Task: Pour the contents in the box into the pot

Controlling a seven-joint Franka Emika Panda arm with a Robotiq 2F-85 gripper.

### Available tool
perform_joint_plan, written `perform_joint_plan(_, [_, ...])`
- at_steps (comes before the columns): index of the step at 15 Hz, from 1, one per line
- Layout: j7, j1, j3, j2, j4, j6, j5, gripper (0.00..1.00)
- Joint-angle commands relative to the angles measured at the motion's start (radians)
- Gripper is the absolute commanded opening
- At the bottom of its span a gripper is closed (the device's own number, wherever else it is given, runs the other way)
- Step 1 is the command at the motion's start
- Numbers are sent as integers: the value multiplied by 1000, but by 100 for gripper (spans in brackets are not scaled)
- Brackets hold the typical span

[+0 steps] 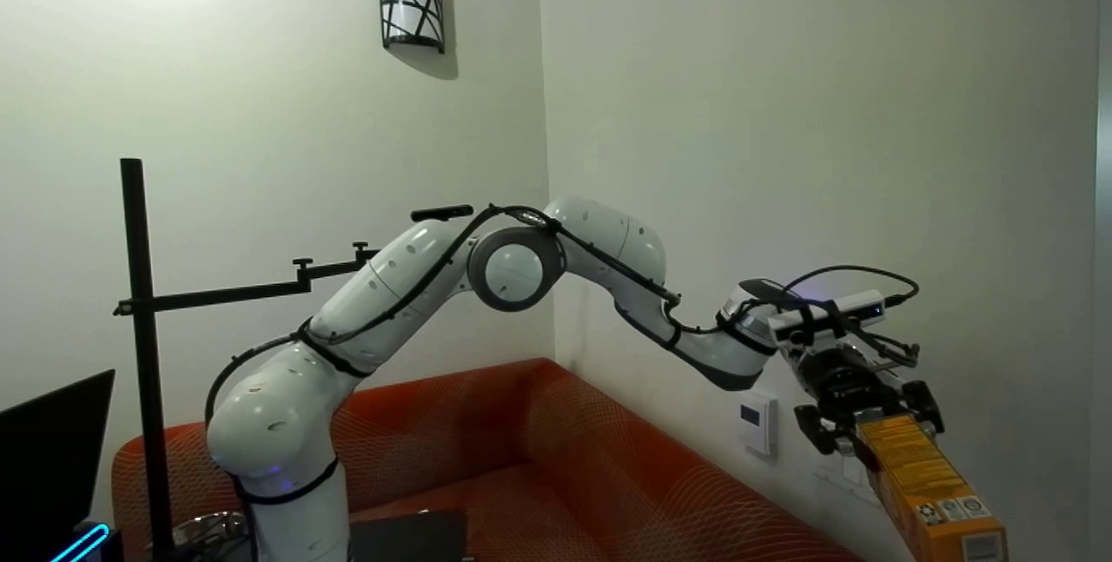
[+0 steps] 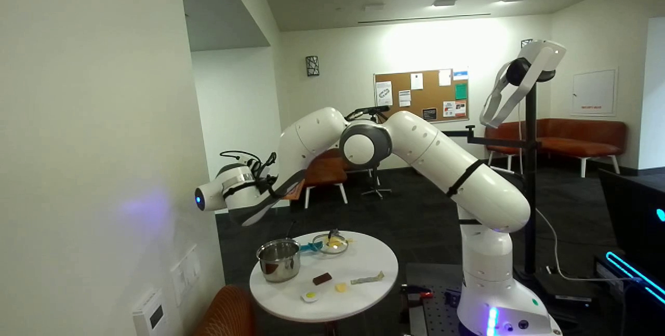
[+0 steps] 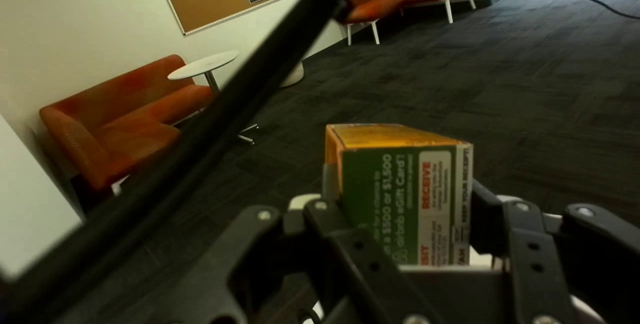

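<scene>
My gripper (image 1: 895, 435) is clamped on the orange box (image 1: 929, 488); an exterior view has it in the air, slanting down. Printed green face (image 3: 400, 199): wrist view only. Pot (image 2: 279, 261): I get it in an exterior view, upright near the left edge of the round white table (image 2: 375, 268) as seen there, glass lid (image 2: 332, 244) off it, toward the far edge. Arm (image 2: 316, 132) mostly blocks my gripper there; wrist view shows it fine.
</scene>
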Motion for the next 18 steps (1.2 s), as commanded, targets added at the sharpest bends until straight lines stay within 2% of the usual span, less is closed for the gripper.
perform_joint_plan(1, [42,-2,-6,-76,-97,12,-28,28])
perform_joint_plan(3, [14,-20,18,-88,-83,-5,29,28])
perform_joint_plan(4, [51,-6,-7,-95,-127,27,-39,28])
perform_joint_plan(6, [28,-20,15,-103,-115,5,8,28])
perform_joint_plan(7, [61,-8,-5,-109,-153,28,-48,28])
perform_joint_plan(8, [21,-24,23,-114,-121,0,20,28])
perform_joint_plan(10, [51,-15,7,-119,-158,18,-22,28])
perform_joint_plan(12, [24,-27,28,-127,-140,2,33,28])
perform_joint_plan(13, [50,-18,15,-127,-160,13,-1,28])
perform_joint_plan(14, [23,-26,29,-133,-146,-1,36,28])
perform_joint_plan(16, [48,-20,18,-132,-160,9,10,28])
perform_joint_plan(18, [30,-26,29,-135,-150,-1,40,28])
